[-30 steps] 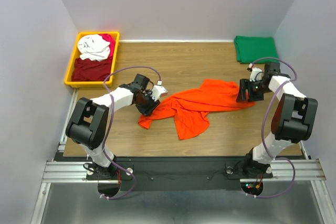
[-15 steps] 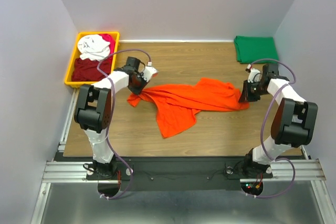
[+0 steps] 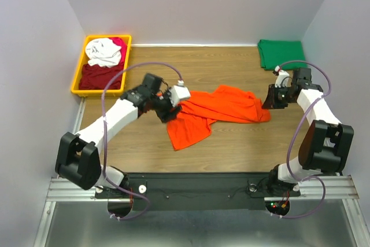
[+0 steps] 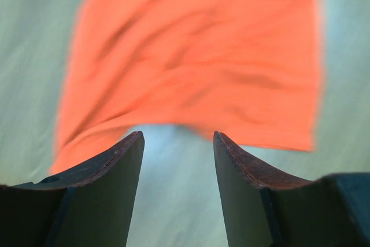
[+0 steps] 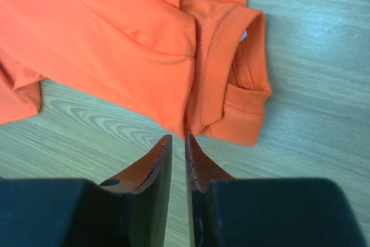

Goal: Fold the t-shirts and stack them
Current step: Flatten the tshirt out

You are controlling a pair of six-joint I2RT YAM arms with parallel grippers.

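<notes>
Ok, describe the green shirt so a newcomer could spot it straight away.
On the wooden table, go to the far right corner by the back wall. The dark green t-shirt lies there, folded flat into a neat rectangle. It is the only green cloth and the only folded one: the orange t-shirt sprawls mid-table, the other shirts are heaped in the yellow bin.

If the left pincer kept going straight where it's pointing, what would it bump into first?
Probably the orange t-shirt, lying just ahead of the open left pincer. The wrist view is blurry, so the tabletop might come first.
</notes>
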